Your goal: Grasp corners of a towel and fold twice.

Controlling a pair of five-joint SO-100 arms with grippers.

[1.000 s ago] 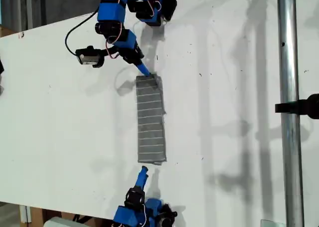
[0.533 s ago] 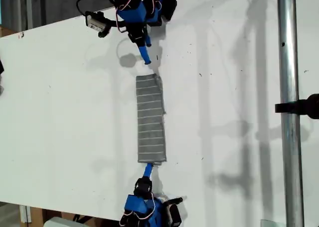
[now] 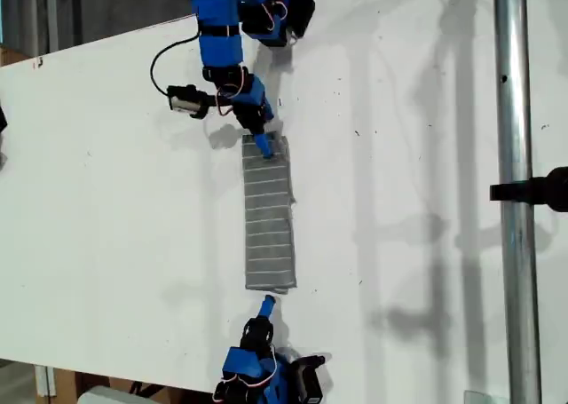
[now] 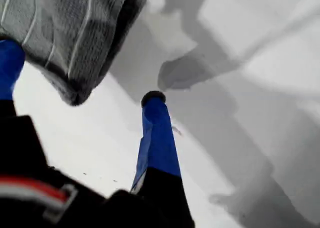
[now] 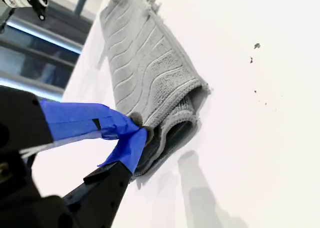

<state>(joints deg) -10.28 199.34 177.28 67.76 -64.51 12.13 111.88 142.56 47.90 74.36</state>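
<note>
My second gripper (image 5: 135, 133) is clamped on the near corner of the towel (image 3: 268, 217), a folded narrow strip mid-table (image 3: 106, 200). My first gripper (image 4: 80, 87) stands apart at the far end. One fold seems left.

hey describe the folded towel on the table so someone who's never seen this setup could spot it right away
Look at the big white table in the exterior view. Near its middle lies the towel, a long narrow grey strip running between the two blue arms, one at the view's top and one at its bottom. It is the only cloth there: soft grey, folded into layers, crossed by thin pale stripes.
</note>
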